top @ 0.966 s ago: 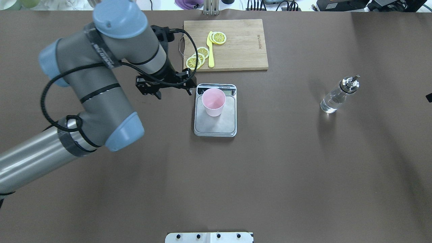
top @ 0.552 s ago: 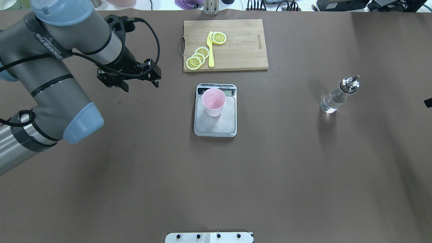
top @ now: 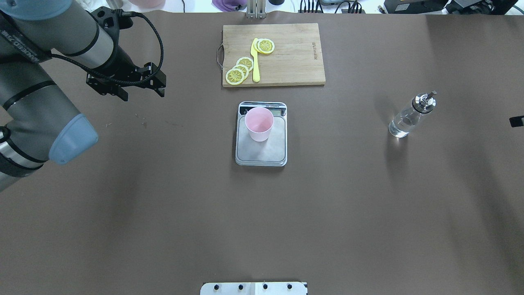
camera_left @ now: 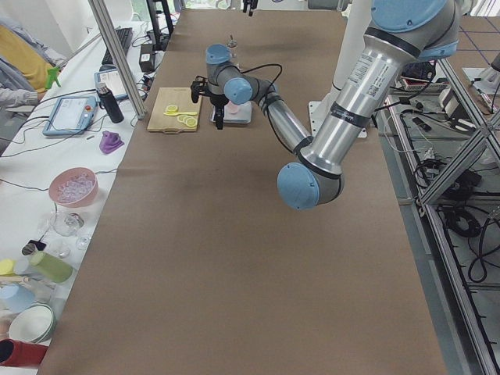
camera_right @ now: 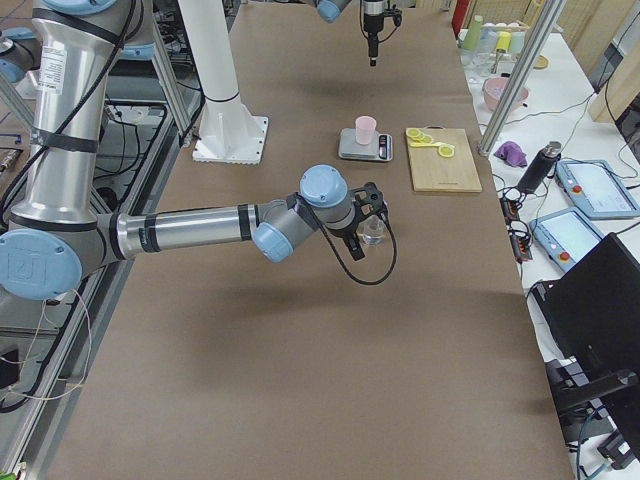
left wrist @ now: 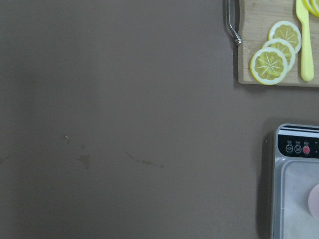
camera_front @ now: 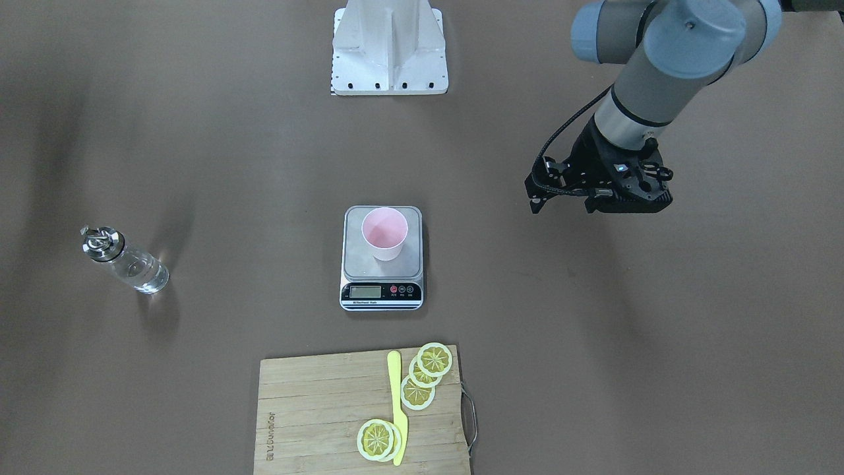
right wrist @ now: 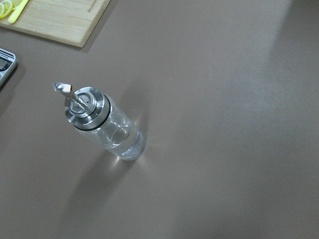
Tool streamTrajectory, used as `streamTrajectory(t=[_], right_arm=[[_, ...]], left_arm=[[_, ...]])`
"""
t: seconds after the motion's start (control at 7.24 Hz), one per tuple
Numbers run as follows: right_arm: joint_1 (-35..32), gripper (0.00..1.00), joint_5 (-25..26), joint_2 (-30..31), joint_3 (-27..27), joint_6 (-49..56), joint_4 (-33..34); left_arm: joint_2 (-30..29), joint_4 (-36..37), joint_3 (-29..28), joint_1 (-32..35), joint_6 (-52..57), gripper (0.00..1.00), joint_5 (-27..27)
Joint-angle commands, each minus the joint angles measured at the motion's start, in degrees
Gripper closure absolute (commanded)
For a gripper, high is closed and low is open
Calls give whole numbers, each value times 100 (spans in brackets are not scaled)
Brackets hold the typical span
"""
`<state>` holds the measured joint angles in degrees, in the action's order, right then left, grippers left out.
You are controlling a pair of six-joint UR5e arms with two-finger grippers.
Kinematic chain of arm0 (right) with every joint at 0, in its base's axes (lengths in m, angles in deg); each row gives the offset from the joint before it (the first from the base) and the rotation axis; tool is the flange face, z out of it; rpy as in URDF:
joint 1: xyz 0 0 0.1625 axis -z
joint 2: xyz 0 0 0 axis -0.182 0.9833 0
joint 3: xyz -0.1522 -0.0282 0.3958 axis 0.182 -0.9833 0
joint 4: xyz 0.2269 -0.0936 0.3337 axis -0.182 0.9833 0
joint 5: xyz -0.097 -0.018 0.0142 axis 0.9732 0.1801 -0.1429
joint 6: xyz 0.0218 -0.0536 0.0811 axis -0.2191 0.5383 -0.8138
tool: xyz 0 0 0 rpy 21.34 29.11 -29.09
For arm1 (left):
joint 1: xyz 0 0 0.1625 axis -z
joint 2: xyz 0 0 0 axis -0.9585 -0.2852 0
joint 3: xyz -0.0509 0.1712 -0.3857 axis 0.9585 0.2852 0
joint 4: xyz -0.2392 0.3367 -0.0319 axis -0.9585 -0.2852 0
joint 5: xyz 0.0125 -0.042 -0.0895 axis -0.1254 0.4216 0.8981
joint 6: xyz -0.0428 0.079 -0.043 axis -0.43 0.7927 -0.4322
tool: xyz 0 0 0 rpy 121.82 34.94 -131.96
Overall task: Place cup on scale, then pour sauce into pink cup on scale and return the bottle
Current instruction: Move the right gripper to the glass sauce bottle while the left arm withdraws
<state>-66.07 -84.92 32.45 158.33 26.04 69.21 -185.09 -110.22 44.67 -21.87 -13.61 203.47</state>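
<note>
Left end effector (top: 142, 95): I see its fingers spread wide with nothing between them. It hangs over bare bench (top: 262, 225), well apart from the scale on the robot's left side.
Right end effector (top: 516, 121): only a sliver shows at the overhead view's right edge, but it is wide open. The side view puts it near the bottle.
Bottle (right wrist: 104, 127): upright on the bench below my right wrist camera, with clear sauce (right wrist: 124, 142) inside.
Cup (top: 258, 123): upright on the scale (top: 270, 153), toward the display end.
Cutting board (top: 294, 53): just beyond the scale, carrying lemon slices (top: 239, 70) and a yellow knife (top: 255, 65).
</note>
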Motion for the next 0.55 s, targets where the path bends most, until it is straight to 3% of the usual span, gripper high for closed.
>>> streamTrajectory(t=[0.0, 0.28, 0.41], right_arm=[[105, 1, 275, -19, -147, -289, -624], [734, 2, 854, -19, -147, -1094, -1545], [1182, 2, 1387, 60, -156, -1169, -1941]], left_arm=[[-3, 1, -4, 56, 6, 5, 0], [-3, 1, -4, 117, 6, 5, -9], [-3, 1, -13, 126, 6, 5, -9]])
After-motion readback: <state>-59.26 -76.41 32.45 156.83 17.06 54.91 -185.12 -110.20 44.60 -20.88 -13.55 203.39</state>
